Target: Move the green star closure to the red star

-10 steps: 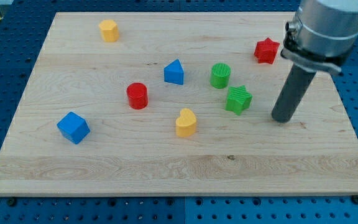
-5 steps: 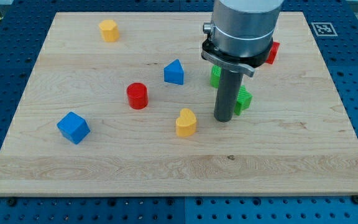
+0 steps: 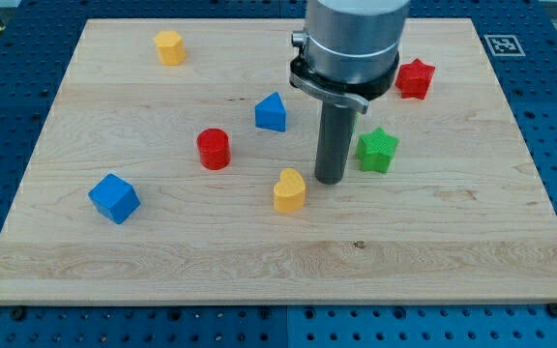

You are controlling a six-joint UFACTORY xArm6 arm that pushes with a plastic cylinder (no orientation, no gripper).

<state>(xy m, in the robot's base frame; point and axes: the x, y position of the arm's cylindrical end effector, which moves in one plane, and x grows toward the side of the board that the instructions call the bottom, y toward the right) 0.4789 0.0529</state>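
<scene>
The green star (image 3: 378, 150) lies right of the board's middle. The red star (image 3: 415, 78) lies up and to the right of it, near the board's top right. My tip (image 3: 330, 180) rests on the board just left of the green star, a small gap apart, between it and the yellow heart (image 3: 289, 190). The arm's grey body hides the board above the tip, including the place where the green cylinder stood.
A blue triangular block (image 3: 272, 112) lies left of the rod. A red cylinder (image 3: 214, 149) is at centre left, a blue cube (image 3: 114, 198) at lower left, a yellow block (image 3: 169, 46) at top left. The wooden board (image 3: 259, 261) sits on a blue pegboard.
My tip swept from the green star's right side across to its left side. The arm now covers the green cylinder, and the green star shows fully again.
</scene>
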